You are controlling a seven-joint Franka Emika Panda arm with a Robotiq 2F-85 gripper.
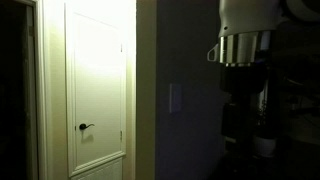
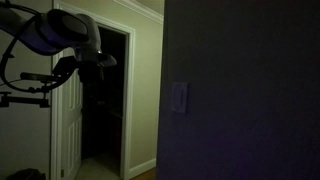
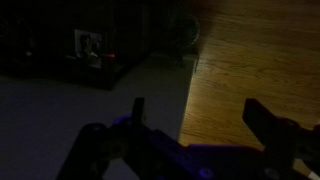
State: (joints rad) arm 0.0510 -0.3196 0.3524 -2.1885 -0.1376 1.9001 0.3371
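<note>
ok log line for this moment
end effector: open, empty | wrist sees: wood floor | nearby: white door, wall switch | light: dim

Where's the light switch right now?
In an exterior view the light switch sits on the dark wall, between the white door on its left and the robot arm on its right.

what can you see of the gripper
The gripper is dark, with two fingers spread wide apart and nothing between them. It hangs in the air, touching nothing, over the edge where a wooden floor meets a grey surface. The room is dim, so finer detail is lost.
</note>
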